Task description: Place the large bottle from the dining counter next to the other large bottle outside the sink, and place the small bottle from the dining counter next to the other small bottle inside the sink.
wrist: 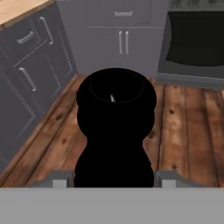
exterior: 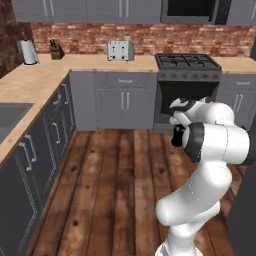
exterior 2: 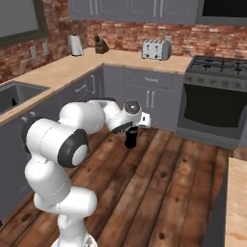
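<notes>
Unlabelled large bottle (wrist: 114,131) — gripper-held (exterior 2: 130,139)

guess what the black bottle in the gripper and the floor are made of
Large bottle: all black, faint highlight near the mouth, so likely glossy glass or plastic; the render leaves it open. Floor: brown planks with grain and knots, apparently varnished wood.

A light wooden countertop (exterior: 100,64) runs across the upper left. A toaster (exterior: 120,50), knife block (exterior: 56,51) and paper towel roll (exterior: 29,52) stand on it.
</notes>
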Robot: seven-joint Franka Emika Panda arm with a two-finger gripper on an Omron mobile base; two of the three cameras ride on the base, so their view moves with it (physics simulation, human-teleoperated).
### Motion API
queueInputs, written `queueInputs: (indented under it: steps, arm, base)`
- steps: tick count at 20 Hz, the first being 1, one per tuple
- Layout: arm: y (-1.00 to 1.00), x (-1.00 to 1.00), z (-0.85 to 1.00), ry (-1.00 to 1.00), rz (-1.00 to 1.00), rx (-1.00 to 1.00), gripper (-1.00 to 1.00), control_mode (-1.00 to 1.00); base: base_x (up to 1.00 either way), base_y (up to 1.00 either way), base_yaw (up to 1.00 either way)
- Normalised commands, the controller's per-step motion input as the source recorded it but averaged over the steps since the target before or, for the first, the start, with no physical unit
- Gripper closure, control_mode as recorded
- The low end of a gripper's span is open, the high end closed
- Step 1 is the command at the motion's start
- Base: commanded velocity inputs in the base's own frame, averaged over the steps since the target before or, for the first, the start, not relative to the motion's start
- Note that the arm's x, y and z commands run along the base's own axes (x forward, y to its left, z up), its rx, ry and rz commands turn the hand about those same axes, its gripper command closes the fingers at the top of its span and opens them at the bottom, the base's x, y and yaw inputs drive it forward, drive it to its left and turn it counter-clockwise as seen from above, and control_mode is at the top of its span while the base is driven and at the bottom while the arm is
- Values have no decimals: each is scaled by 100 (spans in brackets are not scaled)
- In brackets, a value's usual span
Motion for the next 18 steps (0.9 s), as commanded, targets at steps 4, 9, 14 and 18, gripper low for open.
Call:
queueInputs:
  steps: [4,9,14,18]
  arm:
    - [0,0,0,0,0,0,100,100]
    - [0,0,0,0,0,0,100,100]
    - [0,0,0,0,0,0,100,100]
    - [0,0,0,0,0,0,100,100]
  base:
    - [51,1,27]
    - [35,6,31]
    - [28,11,33]
    - [33,15,35]
